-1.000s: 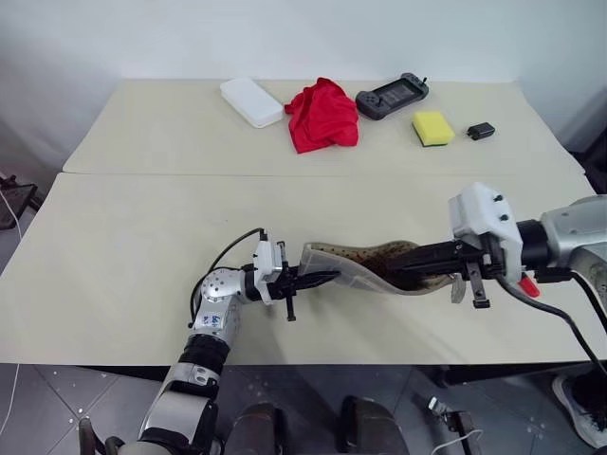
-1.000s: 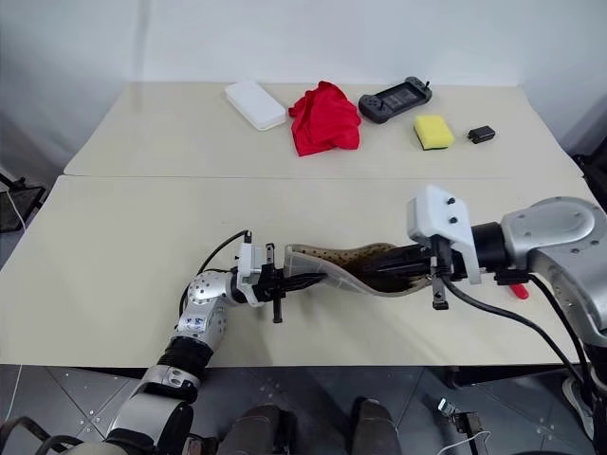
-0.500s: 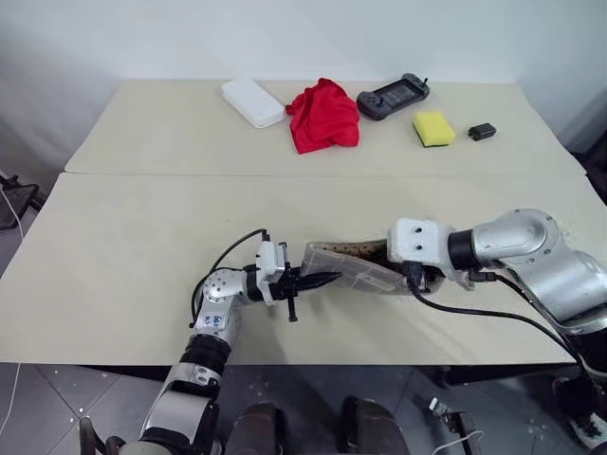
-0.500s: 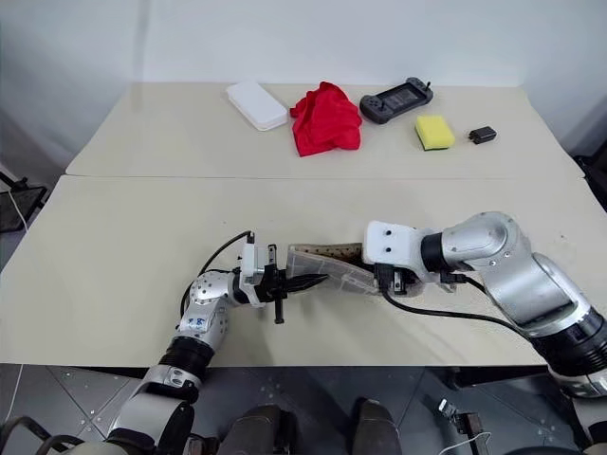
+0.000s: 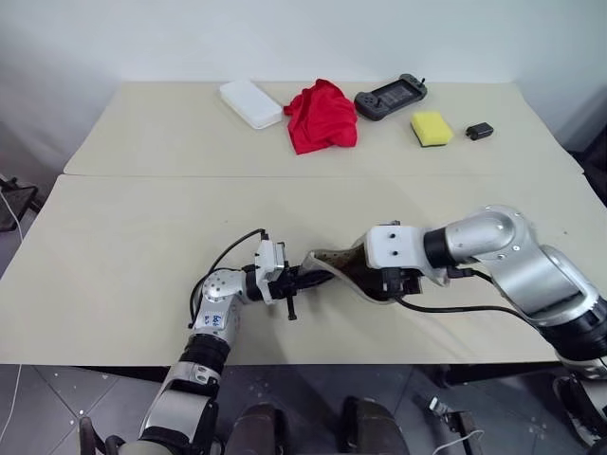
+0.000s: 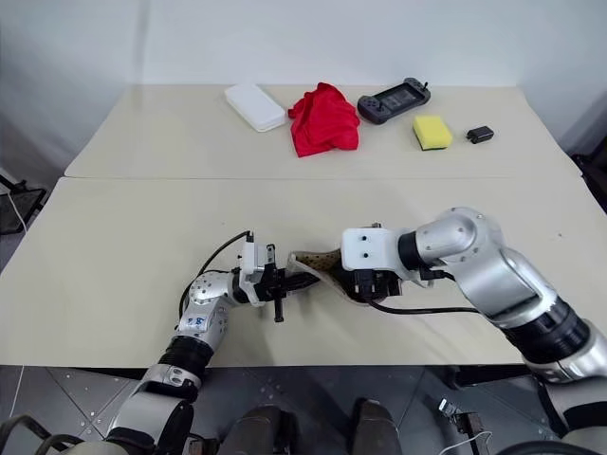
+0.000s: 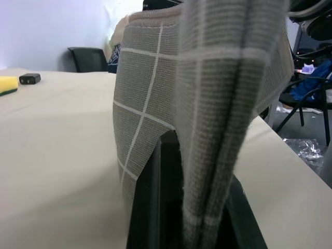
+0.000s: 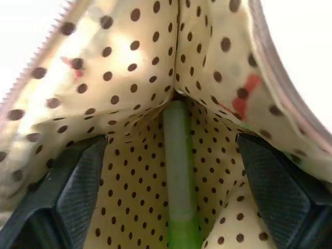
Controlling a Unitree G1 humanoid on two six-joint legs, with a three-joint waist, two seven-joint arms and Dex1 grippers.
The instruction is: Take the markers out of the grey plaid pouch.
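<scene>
A: What has changed?
B: The right pincer (image 8: 174, 207), which hung off the pouch's far end a second ago, has swung in and now reaches into the mouth of the grey plaid pouch (image 7: 202, 98), fingers spread wide with a light green marker (image 8: 179, 171) lying between them, not yet gripped.
A: And the left pincer (image 5: 302, 281)?
B: Still clamped shut on the pouch's other end, holding it just above the table (image 5: 142, 246).
A: So the first marker looks ready to be pinched. Anything in the way?
B: Only the dotted lining crowding the fingers. The red cloth (image 5: 321, 115), white box (image 5: 250, 102), game controller (image 5: 390, 95) and yellow sponge (image 5: 432, 127) sit well apart at the far edge.
</scene>
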